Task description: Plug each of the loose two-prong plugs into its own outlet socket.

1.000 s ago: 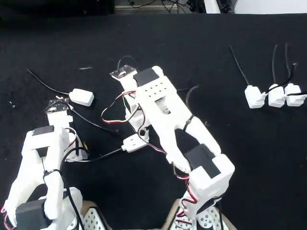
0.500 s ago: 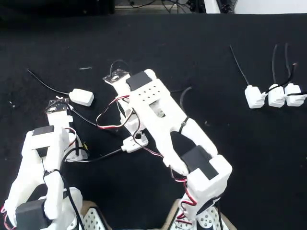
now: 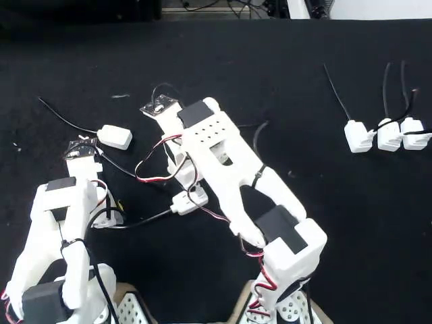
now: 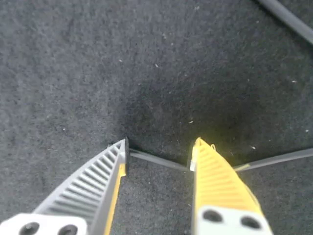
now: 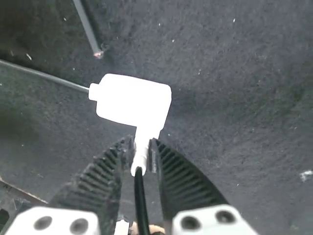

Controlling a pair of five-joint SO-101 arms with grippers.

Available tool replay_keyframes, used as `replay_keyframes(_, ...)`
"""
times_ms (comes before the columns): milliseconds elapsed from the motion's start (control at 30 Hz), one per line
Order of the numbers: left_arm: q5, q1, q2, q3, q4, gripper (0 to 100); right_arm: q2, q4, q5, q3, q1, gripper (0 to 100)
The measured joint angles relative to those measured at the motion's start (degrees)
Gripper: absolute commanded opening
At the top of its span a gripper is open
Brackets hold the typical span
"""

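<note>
Black cloth table [image 3: 283,74]; a pale strip [image 3: 381,8], perhaps floor, beyond.
Right gripper [image 5: 141,144] pinches a white plug [image 5: 134,103] by its neck; left gripper [image 4: 160,144] spread astride a thin cable [image 4: 156,161].

Smooth white plastic outlet socket on matt, fuzzy black cloth [image 5: 234,73].

White outlet socket on black cloth [image 5: 234,88], small white plug pinched in the right gripper [image 5: 141,144]; black cord [image 5: 140,196] running between the ribbed fingers [image 5: 107,171]; thin grey cable [image 5: 44,74] leaving the socket's nub; loose wire end [image 5: 88,27] near
</note>
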Motion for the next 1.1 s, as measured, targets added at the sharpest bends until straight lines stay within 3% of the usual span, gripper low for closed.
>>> replay_keyframes(1100,0.0,0.0,0.0,0.0,0.0,22,-0.6,-6.0,2.1,4.4,0.1,1.1)
